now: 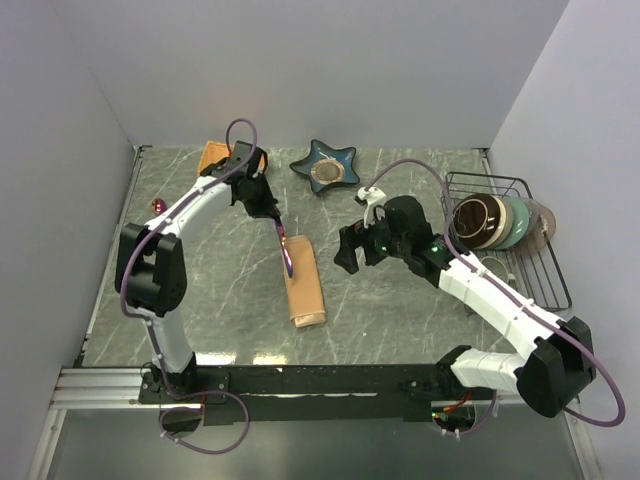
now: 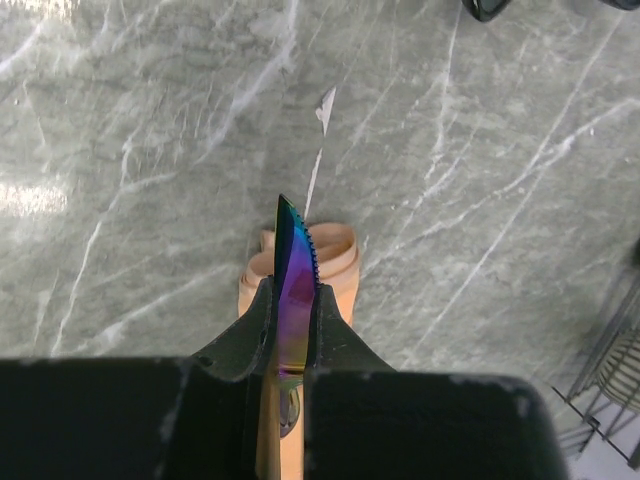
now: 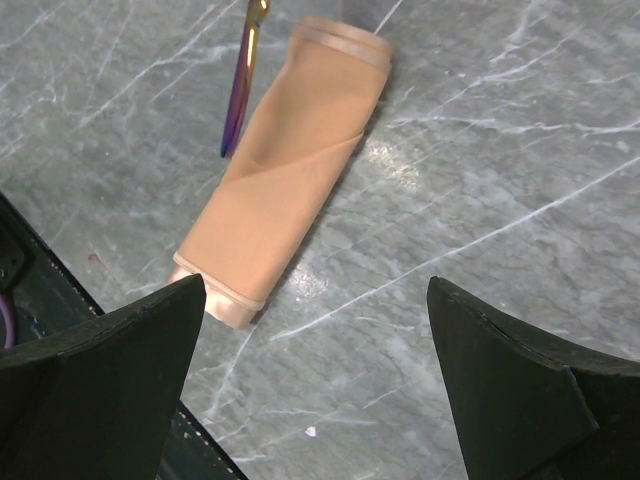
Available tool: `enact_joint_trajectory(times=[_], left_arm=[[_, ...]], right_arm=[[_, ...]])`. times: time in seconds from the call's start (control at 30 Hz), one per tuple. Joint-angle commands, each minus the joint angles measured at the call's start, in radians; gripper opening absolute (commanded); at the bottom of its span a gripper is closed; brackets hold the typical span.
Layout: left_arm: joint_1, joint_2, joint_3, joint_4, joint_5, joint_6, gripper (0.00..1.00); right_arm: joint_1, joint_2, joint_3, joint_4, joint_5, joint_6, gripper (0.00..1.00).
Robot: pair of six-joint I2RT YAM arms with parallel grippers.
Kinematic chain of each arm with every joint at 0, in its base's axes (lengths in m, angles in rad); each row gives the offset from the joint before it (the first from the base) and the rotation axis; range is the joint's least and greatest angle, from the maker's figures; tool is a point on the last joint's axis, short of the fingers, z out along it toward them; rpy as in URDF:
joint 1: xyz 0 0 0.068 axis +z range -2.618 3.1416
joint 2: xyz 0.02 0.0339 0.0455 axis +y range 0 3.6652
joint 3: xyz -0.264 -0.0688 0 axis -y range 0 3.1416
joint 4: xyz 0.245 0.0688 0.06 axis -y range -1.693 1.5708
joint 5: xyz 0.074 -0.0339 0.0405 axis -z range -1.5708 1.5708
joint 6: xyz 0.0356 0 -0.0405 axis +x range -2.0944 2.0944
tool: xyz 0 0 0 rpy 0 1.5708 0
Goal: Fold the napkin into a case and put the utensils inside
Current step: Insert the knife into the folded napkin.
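Note:
The peach-orange napkin (image 1: 304,282) lies folded into a long narrow case on the marble table; it also shows in the left wrist view (image 2: 338,262) and the right wrist view (image 3: 285,185). My left gripper (image 1: 275,218) (image 2: 292,300) is shut on an iridescent purple-pink knife (image 1: 286,252) (image 2: 294,285). It holds the knife by the blade, handle out over the case's far end. The knife also shows in the right wrist view (image 3: 240,85), beside the case's top left. My right gripper (image 1: 350,250) (image 3: 315,300) is open and empty, just right of the case.
A teal star-shaped dish (image 1: 325,167) sits at the back centre. An orange fan-shaped dish (image 1: 213,157) is at the back left. A wire rack (image 1: 530,270) with bowls stands at the right. A small purple-pink item (image 1: 157,205) lies near the left wall.

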Motion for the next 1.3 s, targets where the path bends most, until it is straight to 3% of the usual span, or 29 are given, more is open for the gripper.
enact_joint_trajectory(times=[0.0,0.63,0.97,1.27], left_arm=[[-0.015,0.035,0.078,-0.014,-0.042,-0.010,0.01],[-0.055,0.082,0.003,-0.016,-0.076,-0.032,0.01],[-0.084,0.030,-0.067,-0.011,-0.075,-0.065,0.01],[-0.100,0.032,-0.038,-0.014,-0.085,-0.074,0.01]], right_arm=[[-0.021,-0.044,-0.013,0.014,0.020,-0.021,1.00],[-0.048,-0.031,0.006,0.020,0.014,-0.016,1.00],[-0.048,-0.051,-0.014,0.019,0.004,-0.010,1.00],[-0.048,-0.069,-0.027,0.020,-0.002,-0.010,1.00]])
